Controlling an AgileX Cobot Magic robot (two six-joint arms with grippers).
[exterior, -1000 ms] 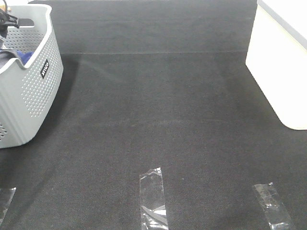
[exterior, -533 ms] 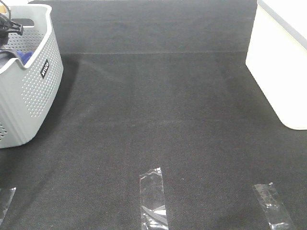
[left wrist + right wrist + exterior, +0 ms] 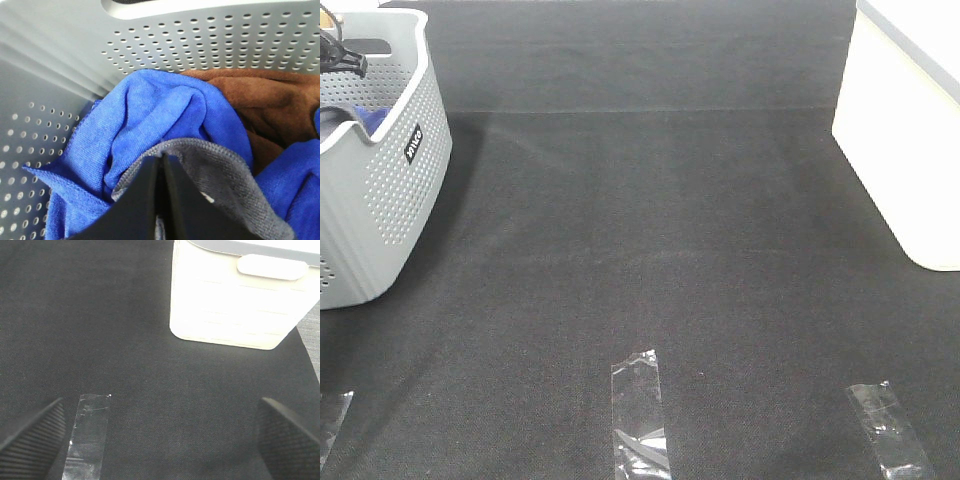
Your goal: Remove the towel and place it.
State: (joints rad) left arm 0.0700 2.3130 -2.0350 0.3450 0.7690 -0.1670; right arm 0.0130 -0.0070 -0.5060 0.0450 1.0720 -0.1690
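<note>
At the tip of my left tool [image 3: 162, 165], down inside the basket [image 3: 200, 45], the jaws are pressed fully together with their ends sunk into the hemmed edge of the towel [image 3: 235, 185]. A fold of that grey edge looks pinched between them, though I can't see the contact itself.

Just beyond the towel a blue cloth [image 3: 155, 110] bunches up against it. A brown cloth [image 3: 270, 105] lies past that, against the perforated far wall. The towel sits on top of the blue cloth at this corner and touches it.

I judge this as the grasp step: hold taken, lift not yet begun. The next move calls for a straight, slow pull upward, high enough for a long towel to clear the rim. I need to watch that the blue cloth doesn't drag up with it. Then comes a carry out over the table [image 3: 670, 250].

My right tool [image 3: 160, 437] hangs over the table with its jaws spread wide and nothing between them. A strip of clear tape [image 3: 89, 435] lies below it, and a cream bin [image 3: 235, 310] stands further off.

For writing, I find only a small dark tag [image 3: 413, 143] with white letters on the basket's outer side, too small for me to read. The bin shows no marking.
</note>
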